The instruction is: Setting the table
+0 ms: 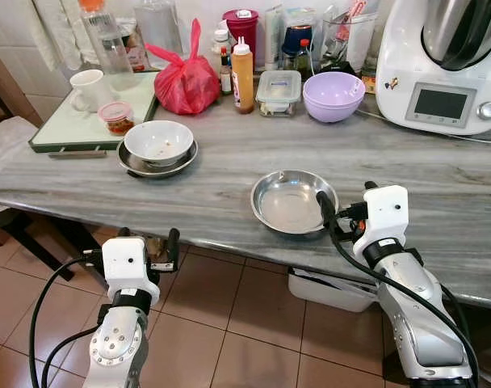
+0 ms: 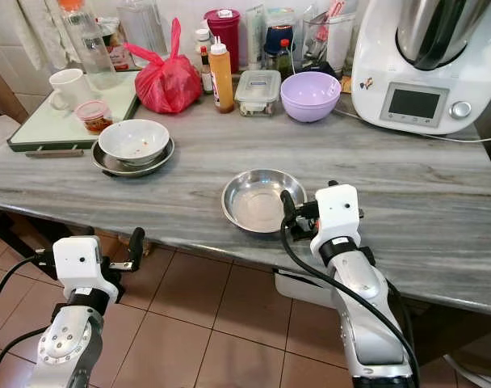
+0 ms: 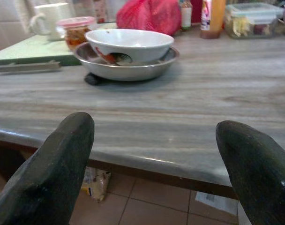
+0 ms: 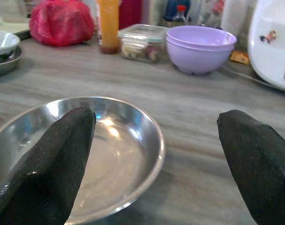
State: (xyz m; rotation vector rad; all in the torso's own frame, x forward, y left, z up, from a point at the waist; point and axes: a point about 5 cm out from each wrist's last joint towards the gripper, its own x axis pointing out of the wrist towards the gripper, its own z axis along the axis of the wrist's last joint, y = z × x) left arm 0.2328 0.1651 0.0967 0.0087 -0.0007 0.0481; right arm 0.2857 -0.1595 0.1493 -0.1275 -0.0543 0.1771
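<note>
An empty steel dish point(image 1: 292, 200) lies near the front edge of the grey marble table point(image 1: 229, 174). My right gripper point(image 1: 344, 212) is open at the dish's right rim. In the right wrist view one finger point(image 4: 53, 159) hovers over the dish point(image 4: 109, 154) and the other is over bare table beside it. A white bowl point(image 1: 158, 141) sits in a second steel dish point(image 1: 153, 166) at the left. My left gripper point(image 1: 148, 240) is open and empty, low in front of the table edge, facing that bowl point(image 3: 128, 44).
Along the back stand a purple bowl point(image 1: 333, 95), a lidded food box point(image 1: 279, 90), a sauce bottle point(image 1: 242, 74), a red bag point(image 1: 186, 81) and a white kitchen machine point(image 1: 443, 65). A green tray point(image 1: 68, 125) holds a mug point(image 1: 88, 89). A white bin point(image 1: 326, 289) is under the table.
</note>
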